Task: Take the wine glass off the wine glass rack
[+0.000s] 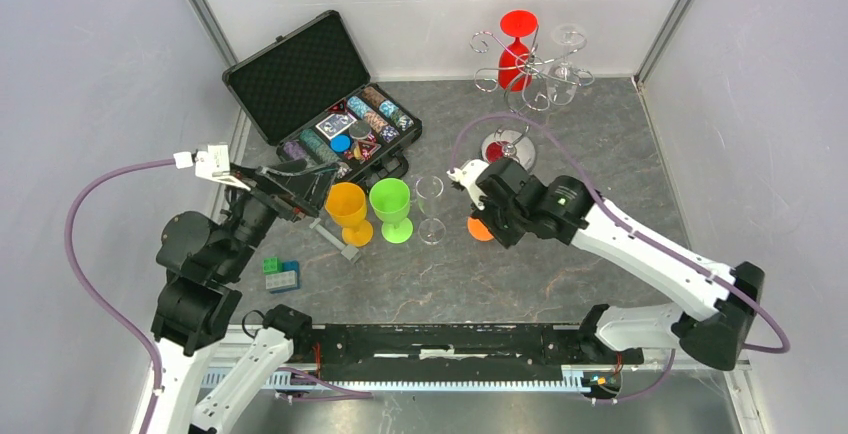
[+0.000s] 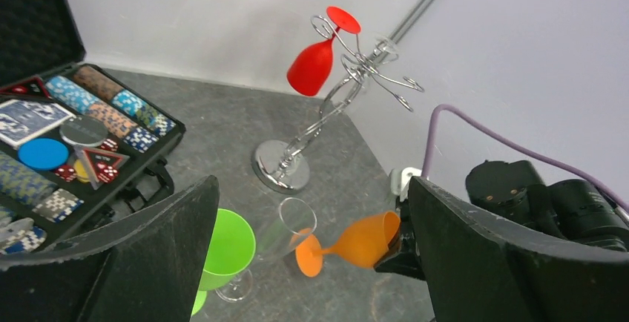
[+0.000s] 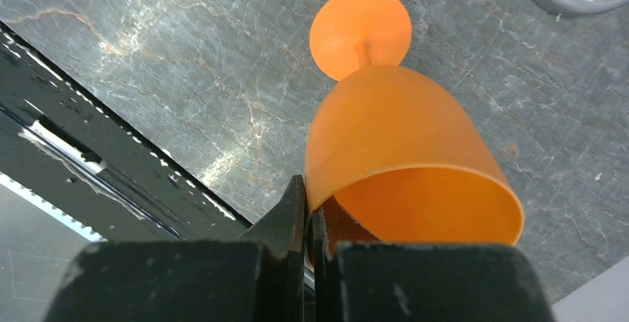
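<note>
R gripper (image 3: pixel 307 202) pinching orange wine glass (image 3: pixel 393 129) rim, rack (image 1: pixel 509 146) well behind, L gripper (image 2: pixel 311 188) open

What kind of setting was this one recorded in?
Probably a lab robot cell, not a home: plain white panels wall in a grey tabletop, with unrelated props on it, a poker chip case and a wine glass rack.

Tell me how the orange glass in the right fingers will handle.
The orange glass looks like thin plastic: probably light, not brittle. The right fingers pinch only its rim, so it may pivot. Round bowl, tilted: likely rolls if released.
</note>
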Tool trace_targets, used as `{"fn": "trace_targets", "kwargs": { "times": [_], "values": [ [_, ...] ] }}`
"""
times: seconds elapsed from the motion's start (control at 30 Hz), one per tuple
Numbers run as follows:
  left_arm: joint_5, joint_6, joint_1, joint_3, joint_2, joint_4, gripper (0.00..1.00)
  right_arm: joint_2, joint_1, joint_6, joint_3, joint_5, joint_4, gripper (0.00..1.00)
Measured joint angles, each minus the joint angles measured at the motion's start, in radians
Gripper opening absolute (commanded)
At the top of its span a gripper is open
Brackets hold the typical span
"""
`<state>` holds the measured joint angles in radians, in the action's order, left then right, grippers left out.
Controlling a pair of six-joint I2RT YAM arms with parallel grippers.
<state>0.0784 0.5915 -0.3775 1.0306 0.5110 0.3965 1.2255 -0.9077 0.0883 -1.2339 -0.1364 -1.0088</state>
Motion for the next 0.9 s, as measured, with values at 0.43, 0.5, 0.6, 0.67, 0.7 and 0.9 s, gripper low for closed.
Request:
{"fn": "trace_targets", "kwargs": {
  "times": [0.43,0.5,0.6,0.67,0.7,0.9],
  "values": [
    [-0.027,-0.065,0.000,-0.027,0.066,-0.001,1.00,0.172,0.000,-0.088,-0.015,0.061,0.000,0.13],
    [-0.028,-0.066,0.000,-0.032,0.066,0.000,1.00,0.187,0.000,-0.095,-0.020,0.070,0.002,0.21],
    [-0.034,-0.071,0.000,-0.032,0.064,-0.002,1.00,0.196,0.000,-0.101,-0.026,0.074,0.009,0.34],
    [-0.038,-0.077,0.000,-0.032,0.063,-0.002,1.00,0.196,0.000,-0.104,-0.029,0.076,0.017,0.41],
    [-0.042,-0.078,0.000,-0.032,0.063,-0.002,1.00,0.196,0.000,-0.105,-0.034,0.076,0.020,0.43],
    [-0.050,-0.082,0.000,-0.032,0.063,-0.002,1.00,0.196,0.000,-0.104,-0.094,0.067,0.027,0.51]
  ]
}}
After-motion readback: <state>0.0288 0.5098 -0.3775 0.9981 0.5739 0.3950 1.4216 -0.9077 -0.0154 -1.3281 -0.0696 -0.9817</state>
